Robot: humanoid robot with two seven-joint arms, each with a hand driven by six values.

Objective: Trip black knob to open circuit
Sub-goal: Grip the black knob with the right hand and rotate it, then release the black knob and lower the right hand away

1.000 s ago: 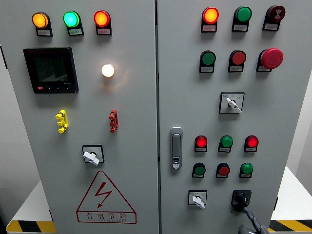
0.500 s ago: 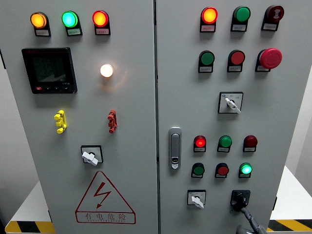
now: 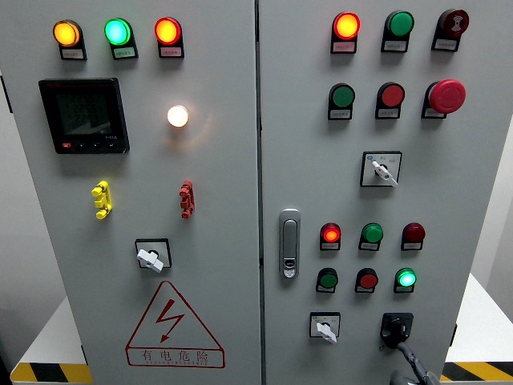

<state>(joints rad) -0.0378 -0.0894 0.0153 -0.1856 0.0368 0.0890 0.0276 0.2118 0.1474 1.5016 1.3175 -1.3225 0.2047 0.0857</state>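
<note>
Low on the right-hand door of the cabinet (image 3: 449,184), at its bottom corner, sits the black knob (image 3: 396,327), and my right robot hand (image 3: 417,367) comes up from the bottom edge with a finger laid against it. Only that sliver of the hand shows, so I cannot tell how far it is opened or whether it truly grips the knob. My worry is a slip: a thin contact could skate off and leave the knob short of its trip position. Just to its left, the white selector (image 3: 325,328) could be bumped if I drift sideways.
</note>
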